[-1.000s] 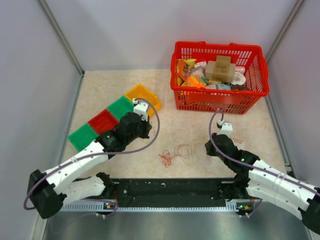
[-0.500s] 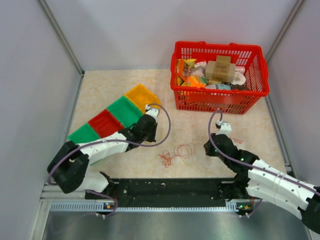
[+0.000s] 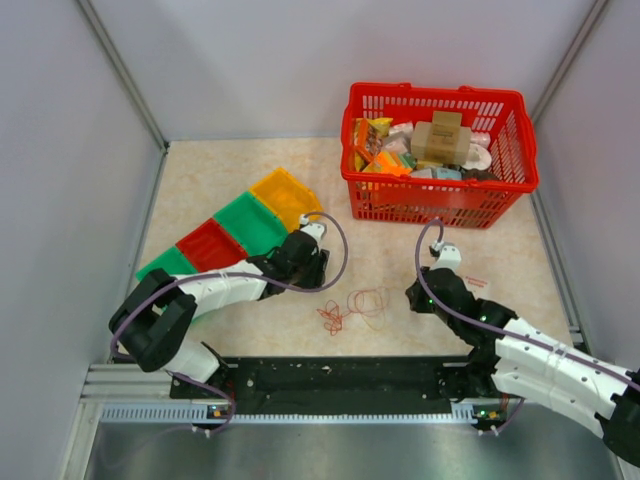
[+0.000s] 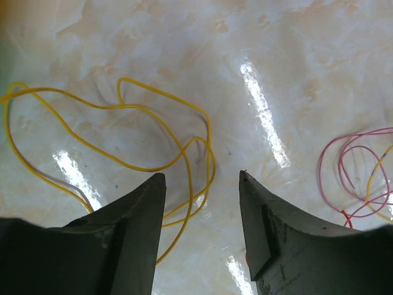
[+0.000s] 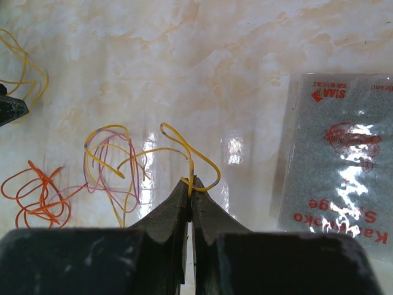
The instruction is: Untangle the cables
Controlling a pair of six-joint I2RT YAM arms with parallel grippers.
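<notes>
1 cables strand pinched by right claw.

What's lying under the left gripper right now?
A loop of thin yellow cable lies on the marble-look table beneath the open left gripper. Parts of the loop run behind the gripper's fingers and are hidden there.

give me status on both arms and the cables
Left end effector open, over cables. Right end effector shut on a yellow strand of cables. Sponge packet beside it, not touching.
</notes>
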